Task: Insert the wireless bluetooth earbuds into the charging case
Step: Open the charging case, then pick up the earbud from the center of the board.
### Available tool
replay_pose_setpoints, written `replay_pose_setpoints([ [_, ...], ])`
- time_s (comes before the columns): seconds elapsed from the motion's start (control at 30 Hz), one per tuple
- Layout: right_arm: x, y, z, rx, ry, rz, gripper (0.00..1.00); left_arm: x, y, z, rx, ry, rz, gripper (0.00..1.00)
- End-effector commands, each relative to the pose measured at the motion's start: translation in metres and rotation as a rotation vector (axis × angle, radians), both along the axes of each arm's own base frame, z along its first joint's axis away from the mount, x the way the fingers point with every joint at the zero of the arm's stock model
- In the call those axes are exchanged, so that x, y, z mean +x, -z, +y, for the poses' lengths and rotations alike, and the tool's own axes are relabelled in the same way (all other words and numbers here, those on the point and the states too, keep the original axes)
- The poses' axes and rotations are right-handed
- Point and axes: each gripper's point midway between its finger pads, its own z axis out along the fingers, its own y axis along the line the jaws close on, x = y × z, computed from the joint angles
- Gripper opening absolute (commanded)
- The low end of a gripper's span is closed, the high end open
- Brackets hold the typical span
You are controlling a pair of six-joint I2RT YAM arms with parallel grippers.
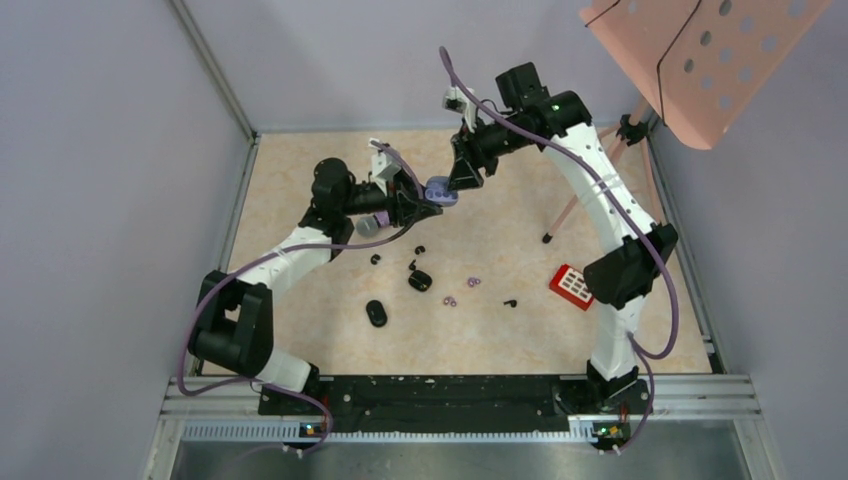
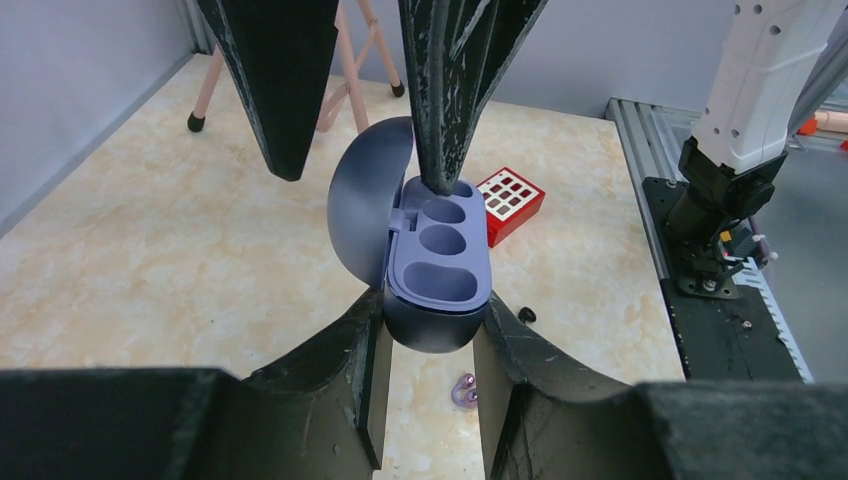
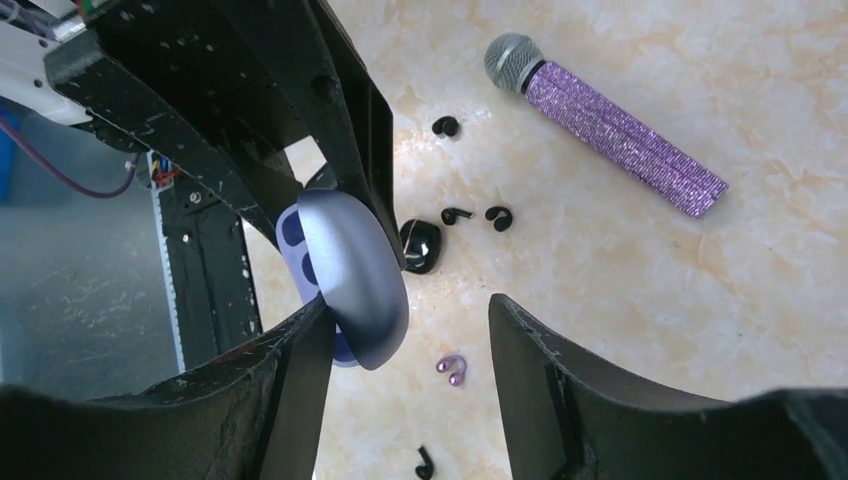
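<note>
1. Lilac earbuds (image 1: 450,300) lie mid-table, nearer the near edge. They look tiny, light and probably slippery, so pinch one across its body.
2. The open charging case (image 2: 437,262) is held aloft toward the far edge, clenched by the left fingers (image 2: 345,365); the right fingers (image 3: 290,385) are spread about its lid.
3. The left wrist view shows its wells best; the right wrist view sees the lid's back.

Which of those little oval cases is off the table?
The lilac case, lid open, held in the left gripper; both black cases lie on the table.
</note>
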Motion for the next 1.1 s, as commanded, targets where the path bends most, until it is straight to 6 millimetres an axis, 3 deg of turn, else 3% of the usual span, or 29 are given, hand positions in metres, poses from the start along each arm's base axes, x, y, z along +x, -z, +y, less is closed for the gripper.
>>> replay_pose_setpoints([
  [0.0, -0.003, -0.051, -0.002, 0.109, -0.007, -0.106, 0.59, 0.004, -0.002, -0.003, -0.027, -0.011, 0.027, 0.00],
  [0.17, -0.017, -0.073, -0.014, 0.121, 0.004, -0.169, 0.61, 0.011, -0.002, 0.002, -0.045, -0.062, 0.098, 0.00],
  [0.23, -0.021, -0.072, -0.020, 0.110, 0.012, -0.194, 0.61, 0.016, -0.005, 0.008, -0.055, -0.086, 0.135, 0.00],
  [0.33, -0.022, -0.055, -0.031, 0.073, 0.037, -0.242, 0.61, 0.023, -0.006, 0.019, -0.067, -0.130, 0.187, 0.00],
  [0.4, -0.020, -0.035, -0.037, 0.043, 0.044, -0.279, 0.58, 0.029, -0.007, 0.029, -0.080, -0.165, 0.228, 0.00],
  [0.53, -0.016, 0.023, -0.045, -0.045, 0.009, -0.285, 0.50, 0.035, -0.008, 0.047, -0.095, -0.226, 0.263, 0.00],
  [0.63, -0.014, 0.081, -0.050, -0.129, -0.007, -0.203, 0.42, 0.036, -0.014, 0.058, -0.110, -0.269, 0.275, 0.00],
  [0.77, -0.023, 0.149, -0.053, -0.201, -0.084, -0.084, 0.39, 0.038, -0.016, 0.075, -0.130, -0.329, 0.310, 0.00],
  [0.9, -0.025, 0.189, -0.056, -0.249, -0.127, -0.023, 0.37, 0.038, -0.014, 0.090, -0.141, -0.387, 0.336, 0.00],
  [1.07, -0.024, 0.219, -0.054, -0.284, -0.162, 0.012, 0.36, 0.038, -0.010, 0.096, -0.158, -0.409, 0.400, 0.00],
])
